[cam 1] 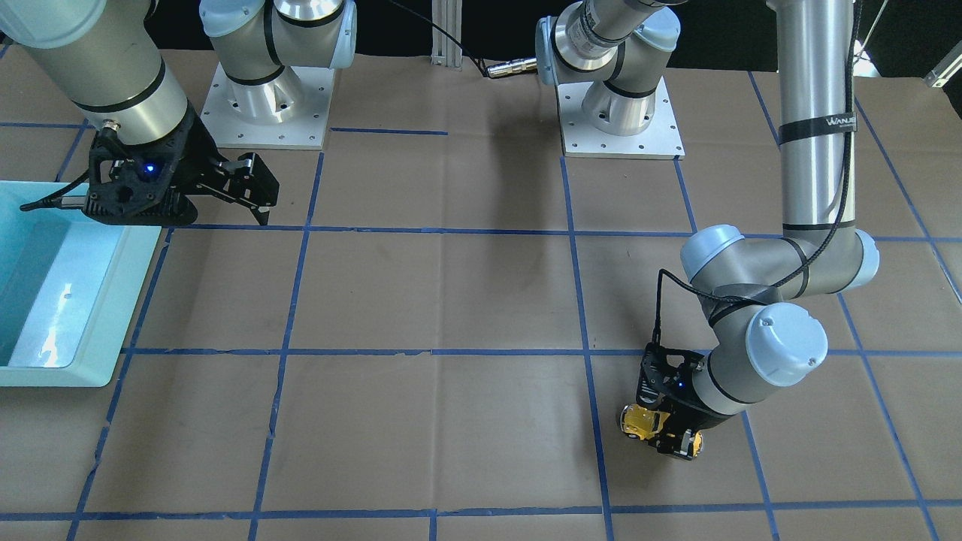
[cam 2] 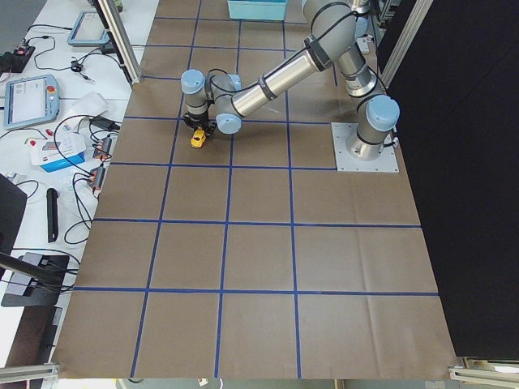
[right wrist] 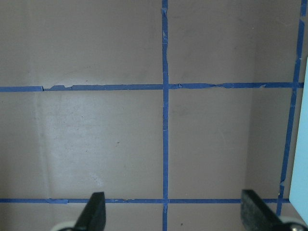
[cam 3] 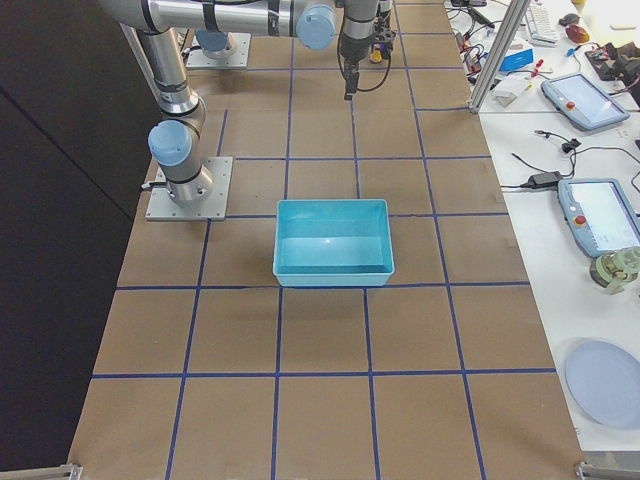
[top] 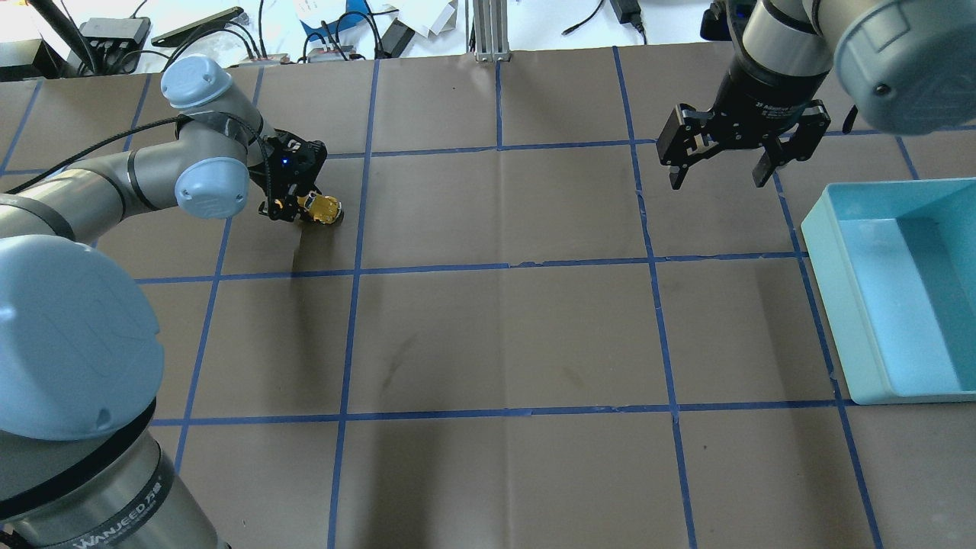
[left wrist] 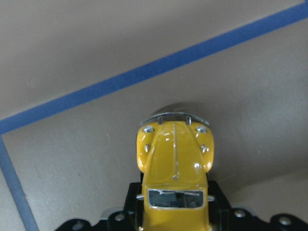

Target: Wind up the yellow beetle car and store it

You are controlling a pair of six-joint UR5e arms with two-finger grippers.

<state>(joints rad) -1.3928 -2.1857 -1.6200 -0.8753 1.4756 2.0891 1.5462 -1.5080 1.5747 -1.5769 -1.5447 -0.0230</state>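
Item: small glossy yellow beetle toy car (left wrist: 174, 166), clamped in left gripper (cam 1: 667, 430), nose jutting ahead of it. Idle: right gripper (top: 720, 177), spread wide, empty; light-blue plastic bin (top: 827, 301) just beside it. Your risk: rounded body slips under drag-back pressure.

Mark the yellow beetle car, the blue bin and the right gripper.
yellow beetle car (left wrist: 174, 159), left wrist view, on its hood.
blue bin (top: 833, 305), overhead view, on its left rim.
right gripper (top: 717, 181), overhead view, midway between its open jaws' tips.
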